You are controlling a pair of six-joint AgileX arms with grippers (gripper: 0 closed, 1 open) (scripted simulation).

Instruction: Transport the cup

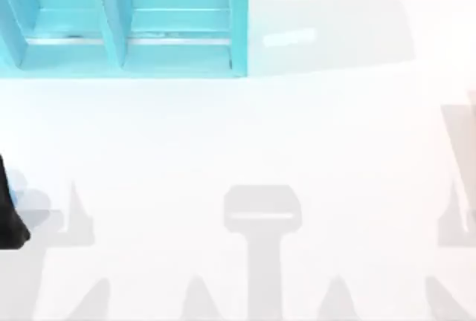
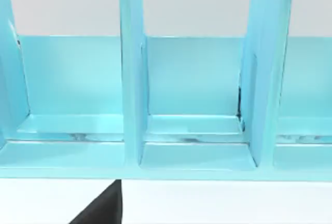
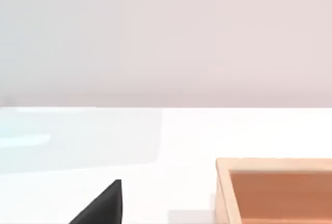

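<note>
The cup is mostly out of view, with only a blue sliver showing at the far left edge of the table. A black part of my left arm [image 1: 10, 213] shows at the far left edge of the table, at mid depth. A black piece of my left gripper [image 2: 104, 207] pokes into the left wrist view, which faces the pale cyan shelf [image 2: 194, 130] and its open compartments from close by. In the right wrist view a black piece of my right gripper [image 3: 104, 204] hangs over the white table.
The large pale cyan shelf [image 1: 126, 31] stands at the table's back left, with upright dividers between its compartments. A shallow wooden box [image 3: 275, 190] with an orange-brown inside lies on the table in the right wrist view. Grey shadows of the arms fall along the front.
</note>
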